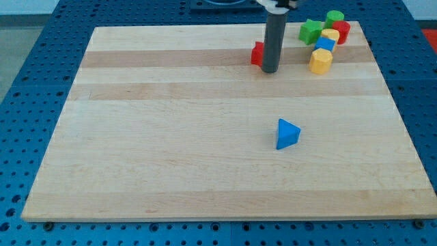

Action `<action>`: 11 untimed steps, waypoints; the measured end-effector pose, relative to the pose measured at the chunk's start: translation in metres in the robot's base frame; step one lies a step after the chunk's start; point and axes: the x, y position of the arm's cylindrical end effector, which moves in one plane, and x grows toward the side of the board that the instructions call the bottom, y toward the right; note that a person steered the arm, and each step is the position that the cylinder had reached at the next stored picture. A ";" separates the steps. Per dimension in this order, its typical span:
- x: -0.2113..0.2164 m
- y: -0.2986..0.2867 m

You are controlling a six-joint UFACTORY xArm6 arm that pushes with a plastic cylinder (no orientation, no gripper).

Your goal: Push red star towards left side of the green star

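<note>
Near the view's top edge of the wooden worktop (205,150), my tip (270,70) rests just right of the red star (257,53), touching or all but touching it, with the dark rod hiding the star's right-hand points. No gripper is fitted to this arm, so nothing is being grasped; the rod can only shove.

The green star (311,31) sits further toward the view's right and slightly higher, at the far-left corner of a tight cluster: a green block (334,17), a red block (341,31), a small yellow block (330,34), a blue block (325,45) and a yellow hexagonal block (320,61). A blue triangular block (287,133) lies well apart, toward the view's bottom.

As things stand, the tip appears to be on the wrong side: the red star must travel toward the view's right and a little up to reach the green star's left flank. The sound approach, by this reading, is to swing the tip round the star without nudging it and set it on the star's left, slightly below centre. Then push slowly along the line to the green star. Contact should stay centred so that the star does not spin off, and the push should end just short of the cluster.
</note>
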 end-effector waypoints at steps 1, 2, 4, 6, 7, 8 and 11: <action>-0.001 -0.022; -0.006 -0.033; -0.042 0.001; -0.067 0.010; -0.068 0.010; -0.068 0.010; -0.078 0.031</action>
